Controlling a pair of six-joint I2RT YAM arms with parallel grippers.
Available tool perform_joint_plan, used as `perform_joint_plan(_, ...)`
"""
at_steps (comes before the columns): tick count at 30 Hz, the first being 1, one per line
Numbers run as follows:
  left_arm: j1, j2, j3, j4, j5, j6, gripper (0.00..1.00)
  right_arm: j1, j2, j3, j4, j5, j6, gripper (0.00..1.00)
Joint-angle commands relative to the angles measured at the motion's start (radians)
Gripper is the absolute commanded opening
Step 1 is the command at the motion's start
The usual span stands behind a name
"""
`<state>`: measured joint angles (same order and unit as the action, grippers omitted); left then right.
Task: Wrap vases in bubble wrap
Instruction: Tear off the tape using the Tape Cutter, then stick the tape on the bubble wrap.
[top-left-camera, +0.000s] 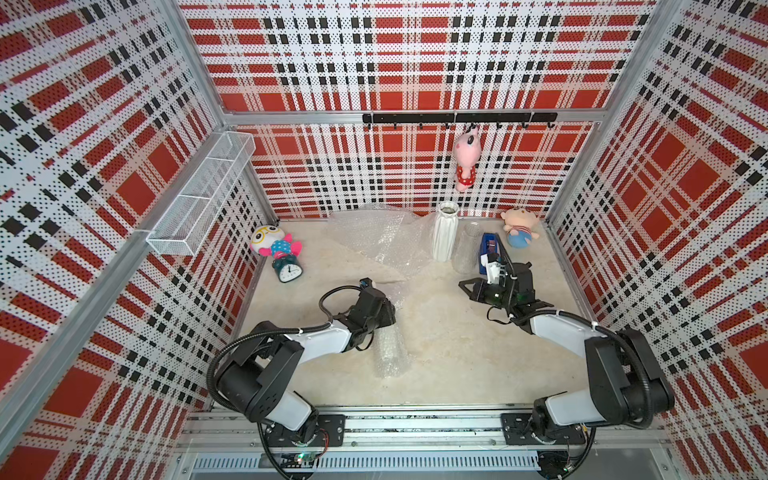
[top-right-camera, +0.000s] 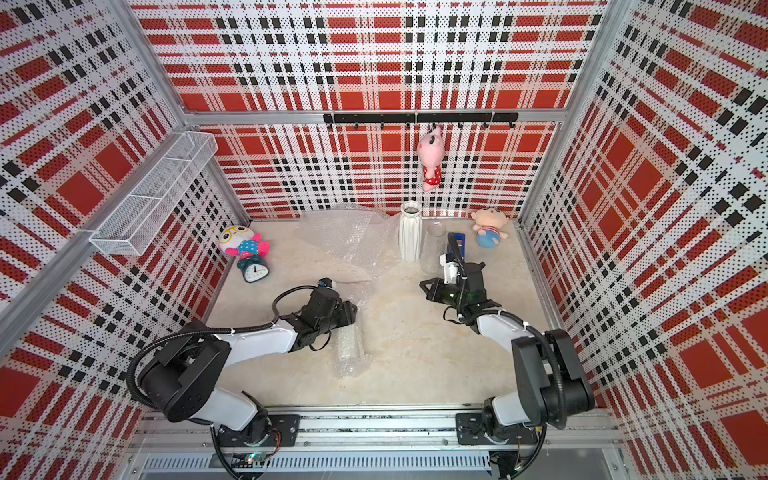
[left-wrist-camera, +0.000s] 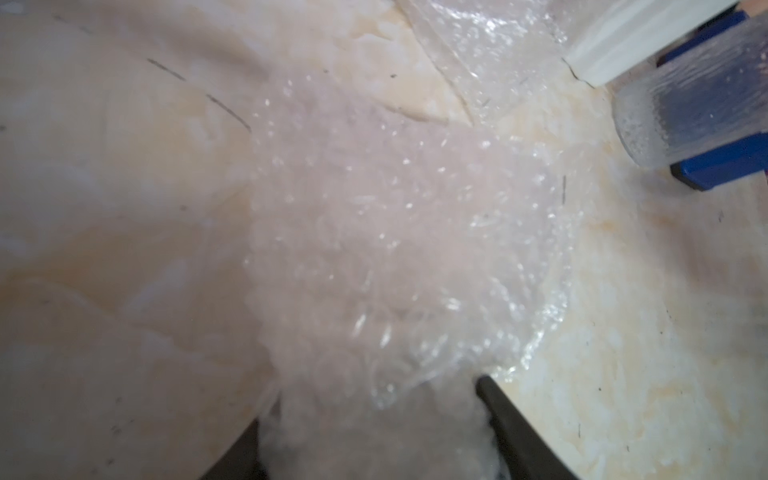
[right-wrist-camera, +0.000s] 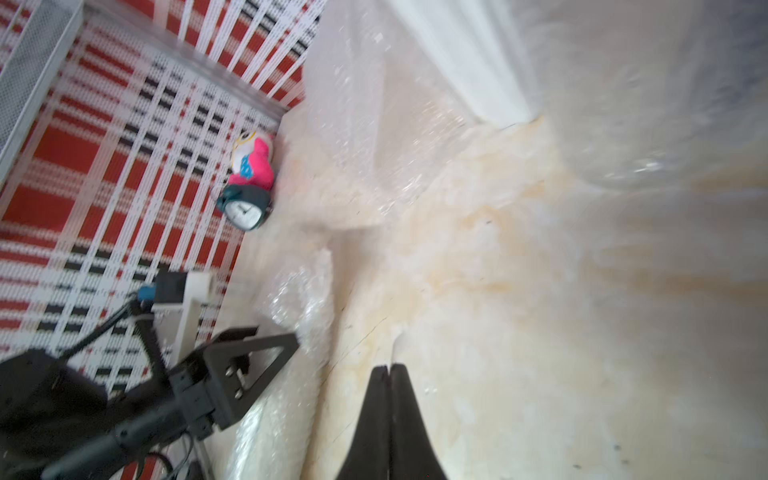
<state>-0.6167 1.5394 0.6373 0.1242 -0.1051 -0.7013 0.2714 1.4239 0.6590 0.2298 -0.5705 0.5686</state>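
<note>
Left gripper (left-wrist-camera: 370, 409), clamped around the vase-ward end of a bubble-wrapped roll (top-left-camera: 388, 353) lying in front of the tall white ribbed vase (top-left-camera: 445, 232); right gripper (right-wrist-camera: 389, 368), pinched shut, empty, nearer that vase; roll likely light, squashy, slippery, fragile: grip mid-body, gently.

The left arm (top-left-camera: 322, 340) and right arm (top-left-camera: 567, 330) have white shells, black joints and black ribbed cables (top-left-camera: 212, 374). The right end effector (right-wrist-camera: 388, 368) has slim black fingers (right-wrist-camera: 374, 415); silver screws (right-wrist-camera: 240, 376) stud the left end effector (left-wrist-camera: 370, 403).

Alarm clock (top-left-camera: 288, 272) — blue tape dispenser (top-left-camera: 489, 245).
</note>
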Motion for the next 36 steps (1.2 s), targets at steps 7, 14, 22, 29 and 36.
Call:
perform_joint_plan(7,-0.05,0.061,0.074,0.029,0.104,0.138,0.48,0.164,0.014,0.011,-0.098,-0.104,-0.261,0.0)
perform_joint_plan(14,-0.066,0.083,0.067,0.052,0.173,0.177,0.45,0.245,0.098,0.029,-0.044,-0.111,-0.274,0.0)
perform_joint_plan(22,-0.051,0.096,0.046,0.097,0.224,0.164,0.44,0.317,0.098,-0.02,0.042,-0.133,-0.273,0.0)
perform_joint_plan(29,-0.032,0.088,0.038,0.114,0.264,0.186,0.42,0.368,0.063,-0.039,0.026,-0.15,-0.329,0.0)
perform_joint_plan(36,-0.011,0.084,0.022,0.126,0.303,0.2,0.41,0.383,0.047,-0.05,0.038,-0.178,-0.339,0.0)
